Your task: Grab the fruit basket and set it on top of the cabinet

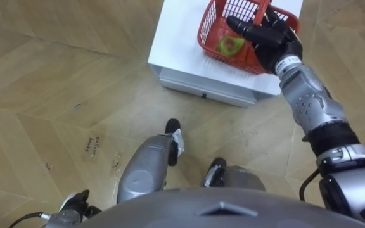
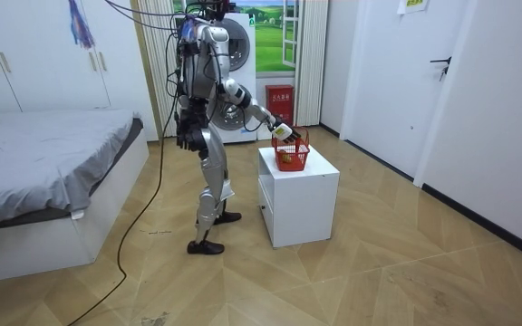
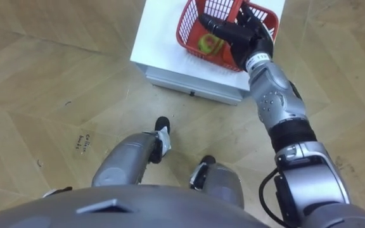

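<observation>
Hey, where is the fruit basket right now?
In the left eye view the fruit basket sits at the top right, on the white cabinet in front of the robot, with the right robot hand at its right side.

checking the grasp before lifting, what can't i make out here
Far end of the basket: eye views, cut by the top edge.
Whether the right hand touches the basket: eye views, the hand covers the contact; room view, too small.
The left hand: left eye view, cut by the bottom edge; room view, too small.
</observation>
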`<state>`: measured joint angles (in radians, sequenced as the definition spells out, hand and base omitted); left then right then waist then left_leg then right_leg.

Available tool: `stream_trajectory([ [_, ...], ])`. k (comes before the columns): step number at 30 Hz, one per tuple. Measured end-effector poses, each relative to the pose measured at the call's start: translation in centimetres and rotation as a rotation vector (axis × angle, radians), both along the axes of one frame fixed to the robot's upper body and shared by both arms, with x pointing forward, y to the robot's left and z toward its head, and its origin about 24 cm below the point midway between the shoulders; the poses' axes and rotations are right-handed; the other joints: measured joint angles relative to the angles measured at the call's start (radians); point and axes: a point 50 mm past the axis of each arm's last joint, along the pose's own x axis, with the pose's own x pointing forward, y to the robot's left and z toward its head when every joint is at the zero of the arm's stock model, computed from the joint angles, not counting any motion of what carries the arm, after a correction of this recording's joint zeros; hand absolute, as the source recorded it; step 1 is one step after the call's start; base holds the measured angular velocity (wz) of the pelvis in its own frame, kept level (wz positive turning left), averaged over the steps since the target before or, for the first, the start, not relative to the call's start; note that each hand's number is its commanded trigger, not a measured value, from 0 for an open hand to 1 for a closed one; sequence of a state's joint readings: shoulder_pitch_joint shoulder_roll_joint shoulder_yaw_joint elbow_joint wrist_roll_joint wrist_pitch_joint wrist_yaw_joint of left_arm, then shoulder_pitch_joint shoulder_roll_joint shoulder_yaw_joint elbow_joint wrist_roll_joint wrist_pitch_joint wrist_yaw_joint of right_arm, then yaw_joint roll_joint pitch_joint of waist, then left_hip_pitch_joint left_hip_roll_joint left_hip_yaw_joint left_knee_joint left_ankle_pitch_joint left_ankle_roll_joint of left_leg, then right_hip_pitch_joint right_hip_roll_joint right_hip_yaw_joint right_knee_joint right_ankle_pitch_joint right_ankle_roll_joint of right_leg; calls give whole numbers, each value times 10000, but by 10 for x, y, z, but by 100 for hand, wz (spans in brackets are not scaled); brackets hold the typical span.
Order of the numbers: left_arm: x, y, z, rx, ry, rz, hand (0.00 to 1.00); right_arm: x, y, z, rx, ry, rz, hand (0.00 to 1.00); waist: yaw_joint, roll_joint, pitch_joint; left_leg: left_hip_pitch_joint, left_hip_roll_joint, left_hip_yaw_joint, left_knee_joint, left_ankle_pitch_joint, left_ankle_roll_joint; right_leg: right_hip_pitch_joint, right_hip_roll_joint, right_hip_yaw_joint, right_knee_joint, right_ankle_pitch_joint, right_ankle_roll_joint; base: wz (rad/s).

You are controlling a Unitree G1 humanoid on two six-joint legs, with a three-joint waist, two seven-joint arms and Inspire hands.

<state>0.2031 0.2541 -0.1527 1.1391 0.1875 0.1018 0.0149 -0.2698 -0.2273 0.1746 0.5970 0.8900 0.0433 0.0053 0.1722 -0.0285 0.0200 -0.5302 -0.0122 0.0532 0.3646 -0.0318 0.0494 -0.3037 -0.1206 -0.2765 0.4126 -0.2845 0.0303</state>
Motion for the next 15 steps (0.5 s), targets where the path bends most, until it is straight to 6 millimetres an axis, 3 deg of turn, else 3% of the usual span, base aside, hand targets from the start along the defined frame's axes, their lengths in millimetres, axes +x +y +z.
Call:
stream_trajectory([
  [15,0,-2,-1,-20,-214,599,0,-10,-9,-14,754,664,-768,0,-168,14,10,160,-17,26,-83,-26,9,227,16,25,-188,-6,44,1],
])
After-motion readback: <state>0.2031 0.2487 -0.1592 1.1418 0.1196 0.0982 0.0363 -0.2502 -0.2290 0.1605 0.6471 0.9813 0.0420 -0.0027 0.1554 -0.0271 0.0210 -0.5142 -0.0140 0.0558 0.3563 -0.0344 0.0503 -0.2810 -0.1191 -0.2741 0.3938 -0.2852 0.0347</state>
